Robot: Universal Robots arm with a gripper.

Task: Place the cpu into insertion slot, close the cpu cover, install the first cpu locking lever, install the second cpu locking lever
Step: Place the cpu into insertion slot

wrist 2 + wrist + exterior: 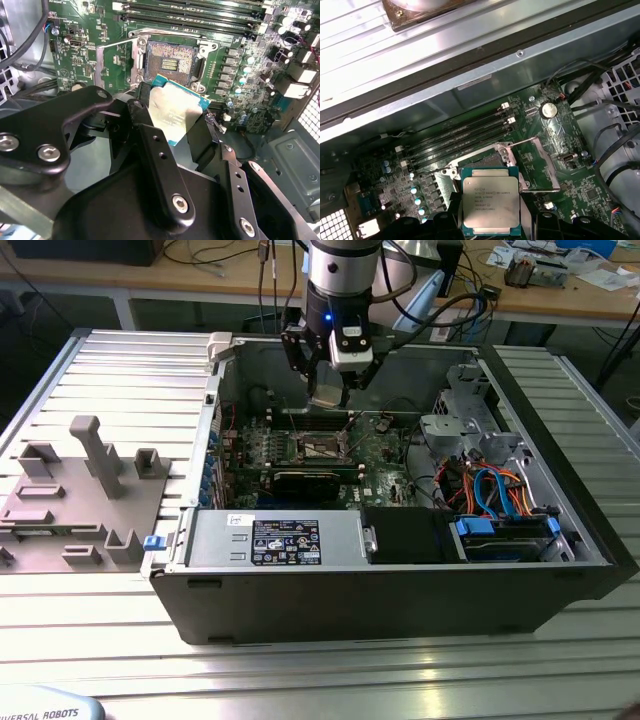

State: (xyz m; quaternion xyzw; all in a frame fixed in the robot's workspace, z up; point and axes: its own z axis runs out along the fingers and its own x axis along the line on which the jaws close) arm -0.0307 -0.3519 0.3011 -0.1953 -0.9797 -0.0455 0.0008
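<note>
Silver-grey top of the cpu just visible in the exterior view, pinched in the tool, which hangs inside the open computer case standing on the ribbed metal tabletop. Held near the case's far wall, above the green circuit board. Insertion slot at the board's middle, beneath the chip and apart from it. Judged a drop with some turning.

Closer in the second wrist view: cpu clamped by two opposite edges between black fingers, tool pressed onto it, not spread. Slot bare, gold-tinged centre exposed, with one corner of the chip overlapping its near rim in the picture. No contact to be seen. Cpu cover swung back off one side of the slot, leaving the way down open.

Face-on in the first wrist view: cpu in the tool, its sides clearly turned from the slot's shiny rim. Slot partly hidden behind the chip's far edge, lying between chip and long memory slots. Cover open beside it. Some turning needed, by the look of it, besides descent.
</note>
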